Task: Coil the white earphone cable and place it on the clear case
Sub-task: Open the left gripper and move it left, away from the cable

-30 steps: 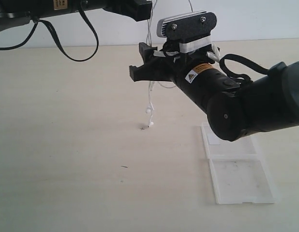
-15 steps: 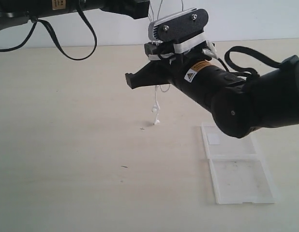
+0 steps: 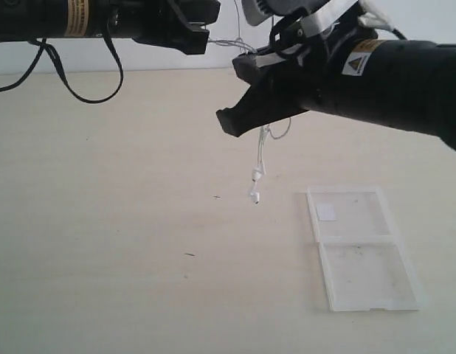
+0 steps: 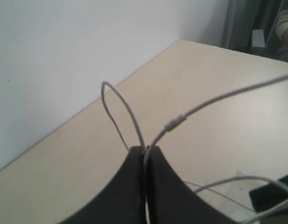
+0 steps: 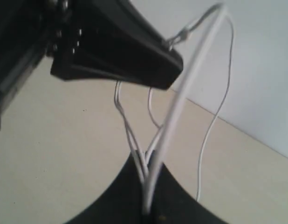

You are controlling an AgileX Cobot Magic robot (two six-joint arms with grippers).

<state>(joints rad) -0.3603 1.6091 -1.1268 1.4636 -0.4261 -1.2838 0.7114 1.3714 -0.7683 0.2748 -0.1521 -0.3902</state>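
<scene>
I see the left gripper [image 4: 145,151] and right gripper [image 5: 147,170] each clamped on the white earphone cable [image 3: 262,151], held above the bench [image 3: 102,221], earbuds [image 3: 255,193] dangling near the clear case [image 3: 361,276]

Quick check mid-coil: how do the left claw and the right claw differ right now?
The left claw sits higher and roughly level; the right claw is lower and tilts down toward the table. The earbuds dangle below the right claw; none hang beneath the left claw. Shared: both are shut on the white earphone cable, held in the air.
</scene>
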